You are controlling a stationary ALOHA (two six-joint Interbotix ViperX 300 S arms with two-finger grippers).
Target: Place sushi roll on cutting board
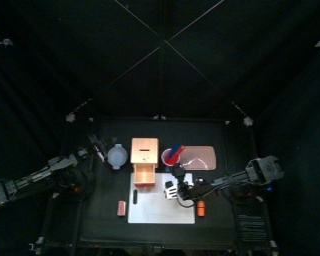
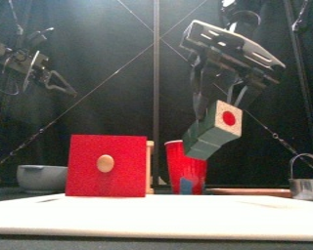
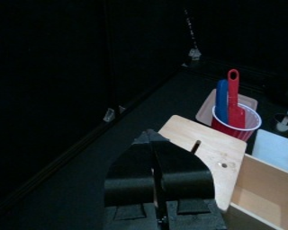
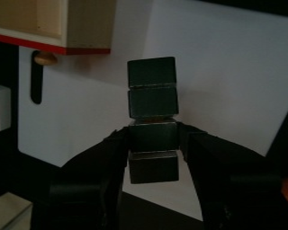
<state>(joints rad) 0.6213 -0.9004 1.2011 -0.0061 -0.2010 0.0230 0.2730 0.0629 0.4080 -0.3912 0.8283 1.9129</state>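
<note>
"On the table, what takes up the most room?"

"The white cutting board, near the front edge. Behind it stands a wooden box with a red face. A grey bowl sits off to the box's left. A red cup with utensils in it stands just to the box's right."

"And the sushi roll?"

"The sushi roll is a dark block with a white end and a red dot. It hangs tilted in the air over the board, not touching it. The right gripper has it clamped between its two jaws, which stand fairly wide around the block. From that arm's wrist camera, the white board fills the view behind the roll."

"The other arm?"

"The left gripper rests back at the table's left side, beside the bowl. Its jaws are pressed together with nothing between them."
</note>
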